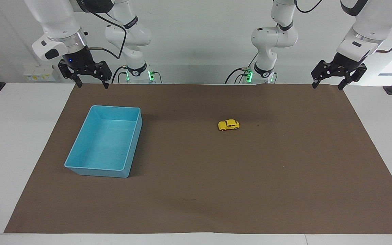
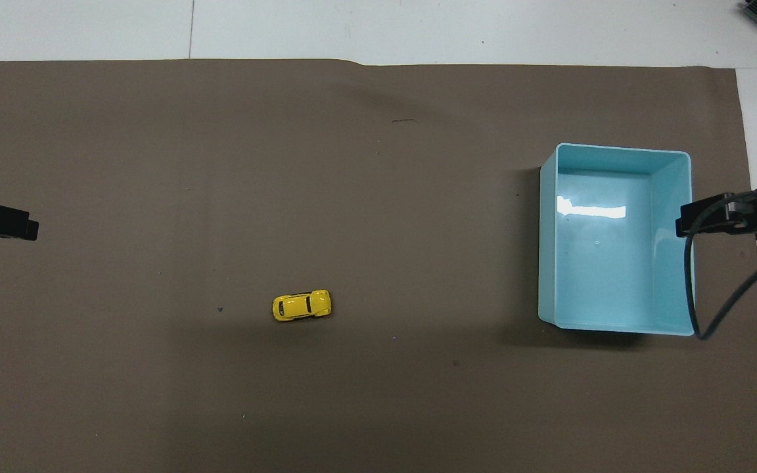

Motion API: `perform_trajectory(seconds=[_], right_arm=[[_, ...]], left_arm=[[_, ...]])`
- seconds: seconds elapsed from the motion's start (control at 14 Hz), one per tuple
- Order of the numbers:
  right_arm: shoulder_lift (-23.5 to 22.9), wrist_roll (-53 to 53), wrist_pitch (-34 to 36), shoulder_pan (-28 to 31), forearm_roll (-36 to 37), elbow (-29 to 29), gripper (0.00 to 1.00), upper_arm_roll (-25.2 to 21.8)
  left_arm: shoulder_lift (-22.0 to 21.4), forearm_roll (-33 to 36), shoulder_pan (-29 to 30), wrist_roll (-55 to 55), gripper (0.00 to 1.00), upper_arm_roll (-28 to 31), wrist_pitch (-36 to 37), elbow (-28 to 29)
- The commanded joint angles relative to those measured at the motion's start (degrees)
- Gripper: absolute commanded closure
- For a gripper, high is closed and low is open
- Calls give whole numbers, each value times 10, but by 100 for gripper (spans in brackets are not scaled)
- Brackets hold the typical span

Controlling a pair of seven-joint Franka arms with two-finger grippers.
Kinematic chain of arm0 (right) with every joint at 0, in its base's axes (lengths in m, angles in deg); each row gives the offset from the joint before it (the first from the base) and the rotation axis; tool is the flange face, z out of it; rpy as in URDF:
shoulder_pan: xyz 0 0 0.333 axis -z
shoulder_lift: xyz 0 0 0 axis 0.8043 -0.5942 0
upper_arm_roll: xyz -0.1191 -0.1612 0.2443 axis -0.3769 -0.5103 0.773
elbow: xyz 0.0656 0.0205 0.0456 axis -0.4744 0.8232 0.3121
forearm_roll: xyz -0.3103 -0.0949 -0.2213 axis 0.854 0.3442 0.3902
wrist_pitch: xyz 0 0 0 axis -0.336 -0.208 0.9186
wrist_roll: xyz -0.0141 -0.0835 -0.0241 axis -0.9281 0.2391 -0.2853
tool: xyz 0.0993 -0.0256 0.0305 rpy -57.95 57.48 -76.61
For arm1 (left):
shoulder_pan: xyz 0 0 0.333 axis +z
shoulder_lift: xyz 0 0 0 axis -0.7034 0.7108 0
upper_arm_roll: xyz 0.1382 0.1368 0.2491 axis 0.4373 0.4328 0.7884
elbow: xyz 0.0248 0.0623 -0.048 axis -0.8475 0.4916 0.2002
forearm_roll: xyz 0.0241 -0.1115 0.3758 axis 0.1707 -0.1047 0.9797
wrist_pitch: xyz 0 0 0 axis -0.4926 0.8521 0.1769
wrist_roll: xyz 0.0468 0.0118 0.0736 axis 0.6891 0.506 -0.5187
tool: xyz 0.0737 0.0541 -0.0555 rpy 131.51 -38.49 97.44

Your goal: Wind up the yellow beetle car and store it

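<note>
The yellow beetle car [image 1: 228, 125] [image 2: 301, 305] stands on its wheels on the brown mat, toward the left arm's end and nearer to the robots than the mat's middle. Nothing touches it. My left gripper [image 1: 328, 84] [image 2: 27, 228] hangs open in the air over the mat's edge at the left arm's end. In the air at the right arm's end, near the bin, my right gripper [image 1: 92, 83] [image 2: 684, 223] hangs open. Both hold nothing and both arms wait.
A light-blue bin [image 1: 130, 143] [image 2: 548, 236] stands open on the brown mat [image 1: 216, 190] [image 2: 155, 131] toward the right arm's end. White tabletop [image 1: 9, 136] borders the mat. A black cable [image 2: 720, 309] hangs from the right arm over the bin's corner.
</note>
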Motion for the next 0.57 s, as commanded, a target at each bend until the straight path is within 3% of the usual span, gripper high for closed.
perform_trajectory(seconds=[0.0, 0.5], right_arm=[[5, 4, 9, 6, -11, 2, 0, 3], [5, 4, 8, 6, -11, 2, 0, 4]], left_arm=[[-11, 1, 2, 5, 0, -1, -5, 12], [-11, 1, 0, 1, 0, -1, -5, 13]])
